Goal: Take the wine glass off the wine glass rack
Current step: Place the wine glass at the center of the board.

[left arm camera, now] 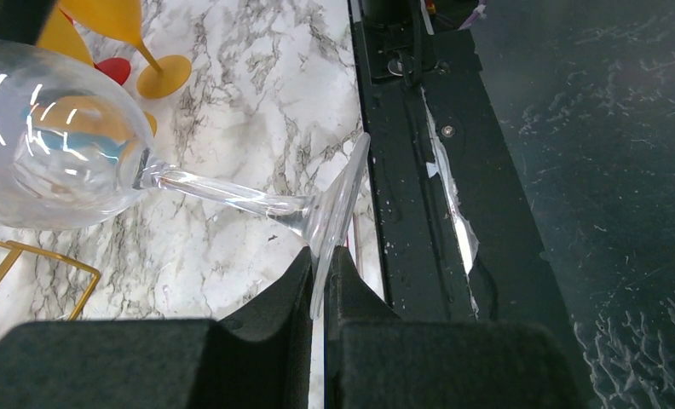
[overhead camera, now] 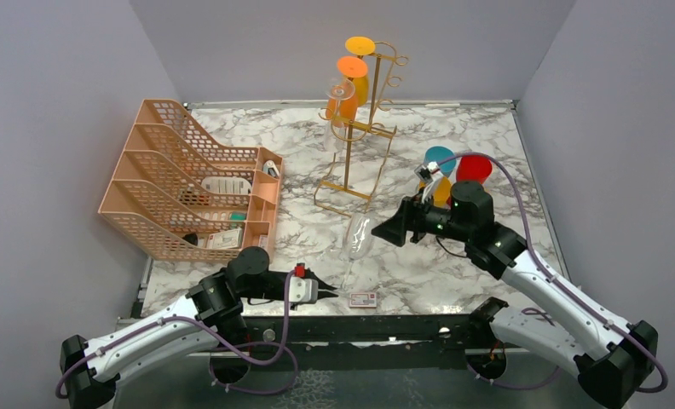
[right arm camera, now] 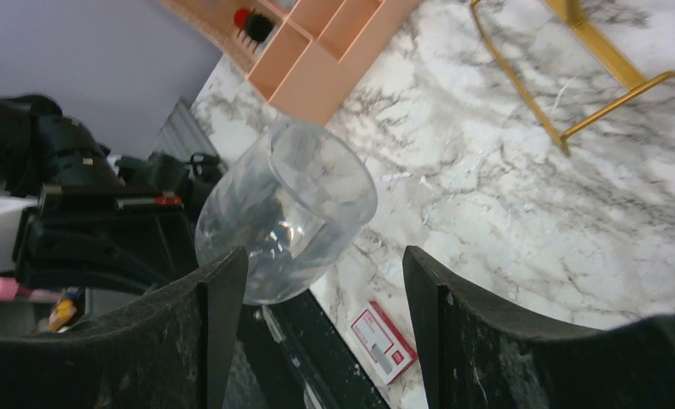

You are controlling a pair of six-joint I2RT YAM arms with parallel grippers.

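Near the table's [overhead camera: 453, 281] near edge, our left gripper [left arm camera: 321, 260] pinches the thin disc foot of the clear wine glass [left arm camera: 53, 145]. The glass lies level, off the gold wire wine glass rack [overhead camera: 360, 153] at mid-table. Our right gripper [right arm camera: 324, 256] gapes at the smooth, rounded bowl. Held so narrowly, slick glass could pivot or slip onto the marbled top.

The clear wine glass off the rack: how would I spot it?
Find the tall gold wire rack on the marble table. In front of it, the left end effector pinches a clear wine glass sideways by its foot. Other glasses are coloured or hang on the rack.
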